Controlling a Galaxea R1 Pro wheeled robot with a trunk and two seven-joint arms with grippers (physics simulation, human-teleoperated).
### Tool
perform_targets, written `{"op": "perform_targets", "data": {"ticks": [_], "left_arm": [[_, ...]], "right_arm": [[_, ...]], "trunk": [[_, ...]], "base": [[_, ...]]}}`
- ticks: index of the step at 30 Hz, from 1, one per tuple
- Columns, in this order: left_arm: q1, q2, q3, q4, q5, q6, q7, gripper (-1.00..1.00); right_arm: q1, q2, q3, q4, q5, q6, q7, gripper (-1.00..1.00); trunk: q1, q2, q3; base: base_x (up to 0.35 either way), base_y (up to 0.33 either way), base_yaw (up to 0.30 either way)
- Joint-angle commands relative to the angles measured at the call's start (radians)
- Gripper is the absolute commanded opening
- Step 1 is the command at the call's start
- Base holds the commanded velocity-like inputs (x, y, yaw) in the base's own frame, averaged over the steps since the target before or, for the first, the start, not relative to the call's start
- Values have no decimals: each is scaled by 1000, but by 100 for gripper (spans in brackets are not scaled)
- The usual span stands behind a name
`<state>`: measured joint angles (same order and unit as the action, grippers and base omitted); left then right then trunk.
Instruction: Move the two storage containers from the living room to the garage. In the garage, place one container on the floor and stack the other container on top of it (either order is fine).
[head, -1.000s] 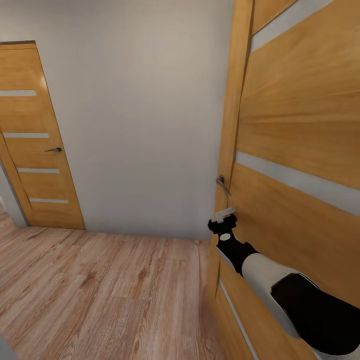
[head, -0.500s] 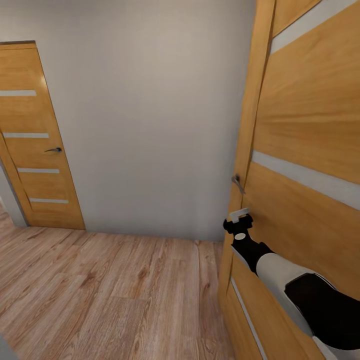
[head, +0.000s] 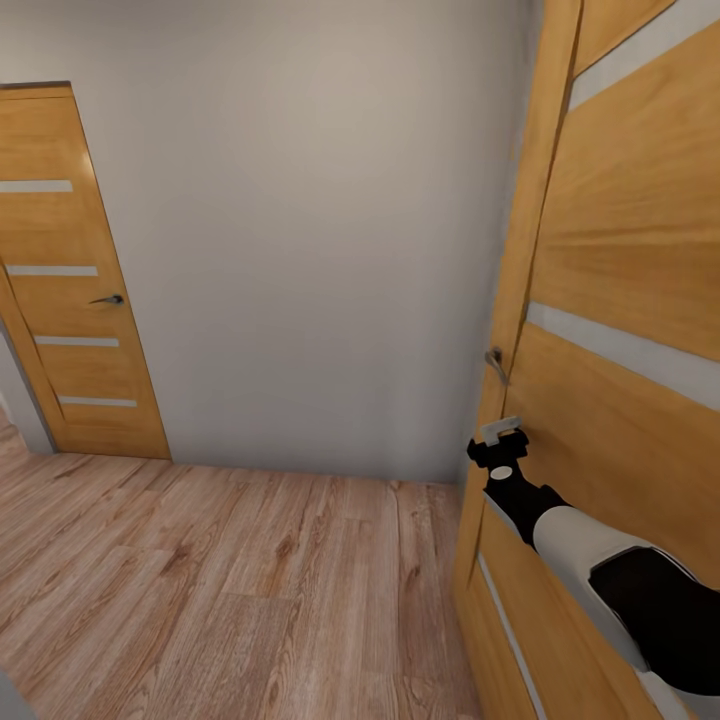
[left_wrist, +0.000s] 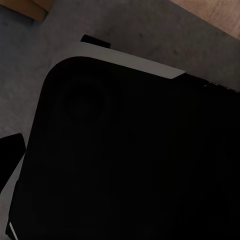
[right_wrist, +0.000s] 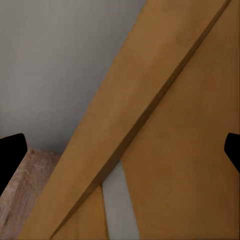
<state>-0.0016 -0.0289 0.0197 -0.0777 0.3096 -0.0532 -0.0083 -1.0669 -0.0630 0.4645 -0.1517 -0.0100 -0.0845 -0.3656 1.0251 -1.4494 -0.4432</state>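
The two storage containers are out of view. My right gripper (head: 500, 432) rests against the face of a wooden door (head: 620, 300) at the right, just below its metal handle (head: 495, 363). In the right wrist view its dark fingertips (right_wrist: 11, 155) stand far apart at the frame's edges, open and holding nothing, with the door's edge (right_wrist: 150, 115) running between them. In the left wrist view one dark fingertip (left_wrist: 10, 152) sits at the frame's edge over a black rounded part of the robot (left_wrist: 130, 150); the other is lost against it.
A plain pale wall (head: 300, 250) faces me. A second wooden door (head: 70, 300), shut, stands at the far left. Light wood plank flooring (head: 230, 580) spreads ahead. A rough grey surface (left_wrist: 150, 30) shows beyond the robot's body in the left wrist view.
The door at the right has swung further to the right, and my right gripper has moved right with it, staying under the handle. The left door and wall have not shifted.
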Motion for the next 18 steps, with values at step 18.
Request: {"op": "perform_targets", "data": {"ticks": [18], "left_arm": [[0, 0, 2, -1, 4, -2, -1, 100]], "right_arm": [[-1, -57, -15, 12, -83, -2, -8, 100]], "trunk": [[0, -1, -1]], "base": [[0, 0, 0]]}}
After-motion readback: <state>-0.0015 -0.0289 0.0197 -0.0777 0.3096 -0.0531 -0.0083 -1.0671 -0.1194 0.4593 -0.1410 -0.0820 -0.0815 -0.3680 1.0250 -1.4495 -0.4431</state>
